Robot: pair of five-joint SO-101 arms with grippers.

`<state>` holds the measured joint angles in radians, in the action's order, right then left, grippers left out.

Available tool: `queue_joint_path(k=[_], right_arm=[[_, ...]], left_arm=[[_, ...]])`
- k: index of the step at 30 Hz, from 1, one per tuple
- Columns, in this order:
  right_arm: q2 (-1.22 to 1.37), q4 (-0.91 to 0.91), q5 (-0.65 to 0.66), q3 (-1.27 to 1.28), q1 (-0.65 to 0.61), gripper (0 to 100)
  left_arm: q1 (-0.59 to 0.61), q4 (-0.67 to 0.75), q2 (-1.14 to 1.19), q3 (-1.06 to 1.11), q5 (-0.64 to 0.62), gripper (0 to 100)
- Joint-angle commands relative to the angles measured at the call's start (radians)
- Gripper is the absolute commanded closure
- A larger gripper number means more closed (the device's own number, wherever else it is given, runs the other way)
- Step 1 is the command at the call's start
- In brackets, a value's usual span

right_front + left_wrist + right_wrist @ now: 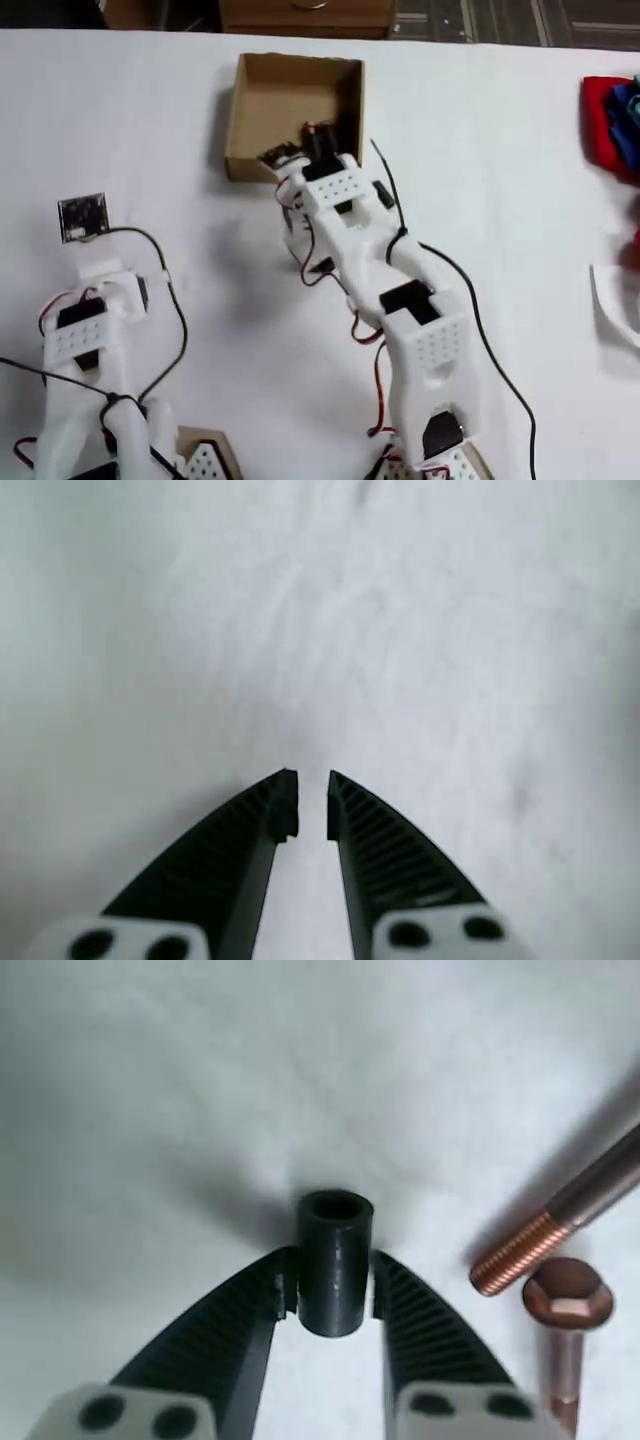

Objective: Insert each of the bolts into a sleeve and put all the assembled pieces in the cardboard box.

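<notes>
My right gripper (333, 1290) is shut on a short black sleeve (336, 1245), held upright with its open bore showing, over a white surface. Two copper bolts lie just beside it: one shows its threaded end (520, 1250), the other its hex flange head (566, 1300). In the high view the right arm stretches to the near wall of the open cardboard box (262, 100), and its gripper (280, 158) sits at that wall. The left gripper (312, 805) is almost shut with nothing in it, over bare white table, and stands at the left (83, 217), well away from the box.
A red cloth (608, 120) and a white curved object (612, 305) lie at the table's right edge. Black and red cables trail from both arms. Open white tabletop lies between the two arms and left of the box.
</notes>
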<state>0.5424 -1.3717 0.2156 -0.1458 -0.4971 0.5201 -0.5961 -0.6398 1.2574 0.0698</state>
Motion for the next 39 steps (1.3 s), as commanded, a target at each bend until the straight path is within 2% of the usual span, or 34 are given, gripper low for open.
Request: queue_joint_path(k=[1,11,15,17,21,24,28,33,36,39], right_arm=[[-0.074,0.021,-0.003,0.003,-0.004,84.7],[0.021,0.047,-0.003,-0.002,-0.002,85.1],[0.028,0.064,-0.003,-0.014,-0.002,99.1],[0.022,0.053,-0.003,-0.041,0.002,97.6],[-0.122,-0.044,-0.005,-0.083,0.048,97.6],[-0.351,-0.113,-0.005,-0.063,0.137,97.6],[-0.693,-0.122,-0.005,0.066,0.323,97.7],[-0.983,-0.097,-0.009,0.354,0.501,97.7],[-1.096,-0.013,-0.012,0.528,0.585,97.7],[-1.179,0.030,-0.014,0.663,0.662,97.7]], left_arm=[[-0.012,0.015,-0.009,-0.002,0.002,93],[-0.012,0.015,-0.009,-0.002,0.002,93],[-0.012,0.015,-0.009,-0.002,0.002,93],[-0.012,0.015,-0.009,-0.002,0.002,93],[-0.014,0.002,-0.009,-0.013,0.006,92],[-0.032,-0.087,-0.006,-0.082,0.072,92],[-0.183,-0.261,-0.005,-0.272,0.135,92],[-0.494,-0.473,0.055,-0.610,0.098,92],[-0.638,-0.528,0.227,-0.825,0.037,92],[-0.736,-0.626,0.503,-1.063,-0.028,92]])
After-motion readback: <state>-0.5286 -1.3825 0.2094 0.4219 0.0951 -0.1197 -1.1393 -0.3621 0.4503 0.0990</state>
